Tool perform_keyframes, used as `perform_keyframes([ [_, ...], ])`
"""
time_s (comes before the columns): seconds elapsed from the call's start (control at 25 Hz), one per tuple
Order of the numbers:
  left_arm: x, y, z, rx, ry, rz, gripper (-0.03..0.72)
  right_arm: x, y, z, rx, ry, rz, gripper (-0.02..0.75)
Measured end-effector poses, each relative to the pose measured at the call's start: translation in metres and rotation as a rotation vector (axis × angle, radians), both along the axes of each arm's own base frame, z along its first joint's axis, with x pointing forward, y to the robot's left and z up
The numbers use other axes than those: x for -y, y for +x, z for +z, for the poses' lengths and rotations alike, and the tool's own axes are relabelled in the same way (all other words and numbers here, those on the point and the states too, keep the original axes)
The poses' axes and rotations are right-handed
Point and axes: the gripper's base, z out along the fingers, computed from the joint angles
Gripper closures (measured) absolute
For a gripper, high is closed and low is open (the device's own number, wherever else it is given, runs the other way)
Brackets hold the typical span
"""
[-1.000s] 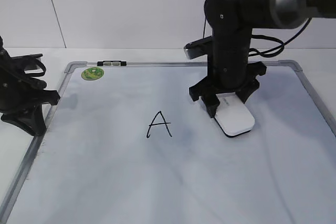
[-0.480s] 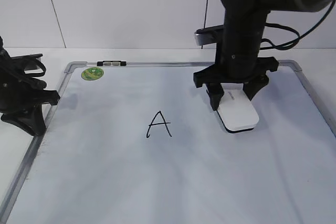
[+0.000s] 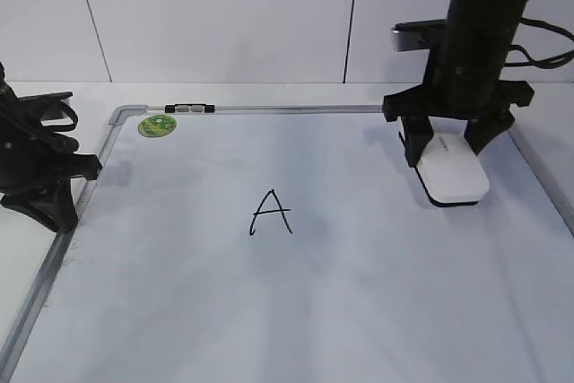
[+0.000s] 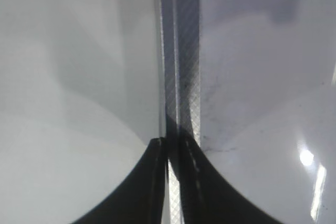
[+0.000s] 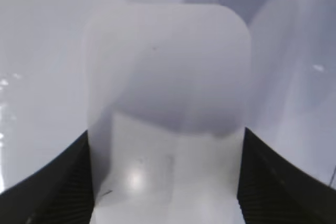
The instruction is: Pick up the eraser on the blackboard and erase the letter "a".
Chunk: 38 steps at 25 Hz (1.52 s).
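Observation:
The blackboard is a white board with a grey frame lying flat on the table. My right gripper is shut on the eraser, a white rounded block with a black underside, low over the board's right part. In the right wrist view the eraser fills the space between the jaws, with the board beneath it. No lowercase "a" shows in any view. My left gripper is shut and rests at the board's left frame, jaws over it.
A capital "A" is written in black at the board's middle, left of the eraser. A round green sticker and a black-and-white clip sit at the far left corner. A white wall stands behind.
My right gripper has carried the eraser to the right across the board, from just right of the capital "A" towards the right frame. The left arm has not moved.

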Motion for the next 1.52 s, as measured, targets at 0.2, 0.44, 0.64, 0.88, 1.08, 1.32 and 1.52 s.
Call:
perform_keyframes([
  [0.2,0.000,0.000,0.000,0.000,0.000,0.000,0.633,0.035,-0.014,-0.015,-0.063,-0.015,-0.056,0.200],
  [0.44,0.000,0.000,0.000,0.000,0.000,0.000,0.633,0.062,-0.018,-0.022,-0.075,-0.016,-0.087,0.200],
  [0.64,0.000,0.000,0.000,0.000,0.000,0.000,0.633,0.079,-0.015,-0.021,-0.072,-0.022,-0.092,0.200],
  [0.88,0.000,0.000,0.000,0.000,0.000,0.000,0.633,0.104,-0.013,-0.021,-0.068,-0.021,-0.115,0.200],
  [1.08,0.000,0.000,0.000,0.000,0.000,0.000,0.633,0.111,-0.011,-0.021,-0.043,-0.018,-0.124,0.200],
  [1.32,0.000,0.000,0.000,0.000,0.000,0.000,0.633,0.112,-0.008,-0.021,-0.011,-0.023,-0.116,0.200],
  [1.52,0.000,0.000,0.000,0.000,0.000,0.000,0.633,0.116,-0.006,-0.024,-0.012,-0.072,-0.095,0.200],
])
